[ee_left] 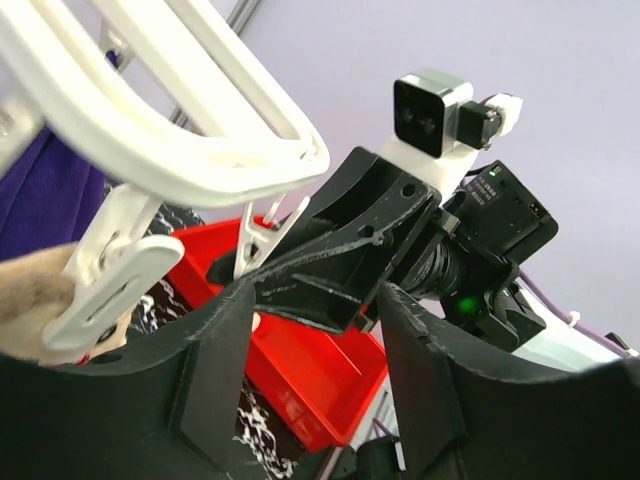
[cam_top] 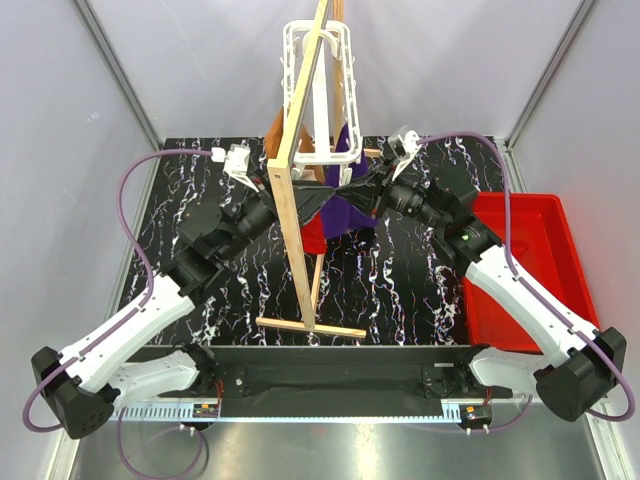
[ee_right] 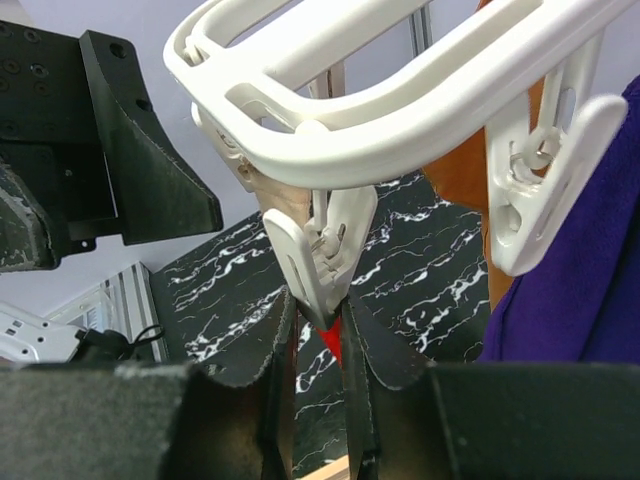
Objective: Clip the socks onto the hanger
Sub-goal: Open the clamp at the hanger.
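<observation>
The white hanger (cam_top: 318,60) hangs from the wooden stand, with clips dangling from it. In the right wrist view my right gripper (ee_right: 320,310) is shut on the lower end of one white clip (ee_right: 318,250). A red sliver of a sock (ee_right: 333,343) shows between the fingers, and a peach cuff (ee_right: 262,190) sits behind the clip. A red part of the sock (cam_top: 313,237) hangs below the frame. My left gripper (ee_left: 315,300) is open and empty, just below the hanger's frame (ee_left: 200,150) and another clip (ee_left: 110,270), beside a beige sock cuff (ee_left: 35,300). The two grippers (cam_top: 300,200) (cam_top: 352,188) face each other under the hanger.
The pale wooden stand (cam_top: 292,230) rises between the arms on the black marbled table (cam_top: 400,290). A purple cloth (cam_top: 345,205) hangs from the hanger, also at the right wrist view's right edge (ee_right: 580,300). A red tray (cam_top: 530,260) lies at the right.
</observation>
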Available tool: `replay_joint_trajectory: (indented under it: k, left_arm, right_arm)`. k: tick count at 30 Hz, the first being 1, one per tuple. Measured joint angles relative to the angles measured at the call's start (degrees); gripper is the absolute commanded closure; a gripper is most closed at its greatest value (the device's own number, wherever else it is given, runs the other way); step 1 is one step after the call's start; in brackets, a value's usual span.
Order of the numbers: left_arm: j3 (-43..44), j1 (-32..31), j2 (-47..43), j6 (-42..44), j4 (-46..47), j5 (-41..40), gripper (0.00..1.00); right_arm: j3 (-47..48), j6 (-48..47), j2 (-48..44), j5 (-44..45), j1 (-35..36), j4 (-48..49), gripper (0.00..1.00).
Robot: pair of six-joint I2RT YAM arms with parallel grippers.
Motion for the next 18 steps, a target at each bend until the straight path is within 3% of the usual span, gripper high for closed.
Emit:
replay_joint_trajectory:
  k: [18]
  left_arm:
    - [-1.81,-0.85,7.52,4.39,9.7,-0.83,0.27]
  right_arm:
    - [6.95,1.36,-0.31,-2.43,0.0,-13.88,1.0]
